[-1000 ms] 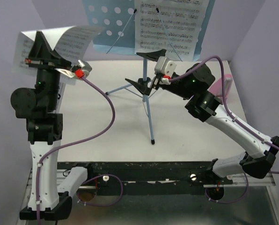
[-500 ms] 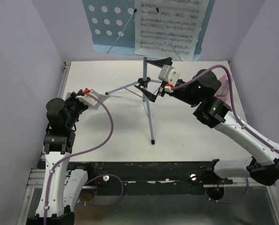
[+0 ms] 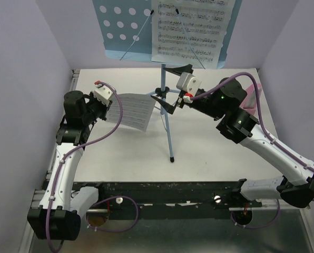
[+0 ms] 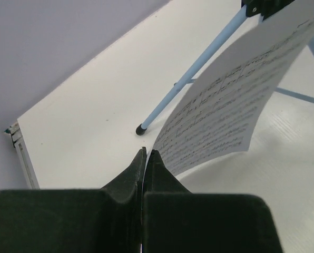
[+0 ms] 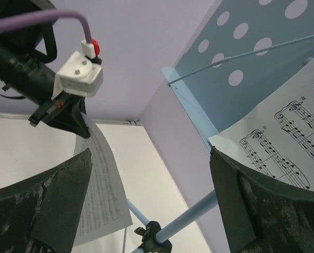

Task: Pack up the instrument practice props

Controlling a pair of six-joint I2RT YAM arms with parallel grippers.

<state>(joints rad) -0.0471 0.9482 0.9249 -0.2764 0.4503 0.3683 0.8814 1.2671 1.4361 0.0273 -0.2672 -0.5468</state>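
Top external: left gripper [image 3: 108, 107] pinches held page [image 3: 129, 112] by 1 edge, left of music stand [image 3: 112, 50]; right gripper [image 3: 170, 86] wide, in front of its post.
Left wrist: held page droops, curls; judged light, limp, tearable.
Right wrist: desk page [image 5: 288, 132] on stand; take by free edge.

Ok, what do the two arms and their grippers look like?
The left arm and right arm have white link shells, black joint housings and a purple cable running along each. A white camera block with a red connector sits at each wrist. The left gripper and right gripper have black wedge-shaped jaws.
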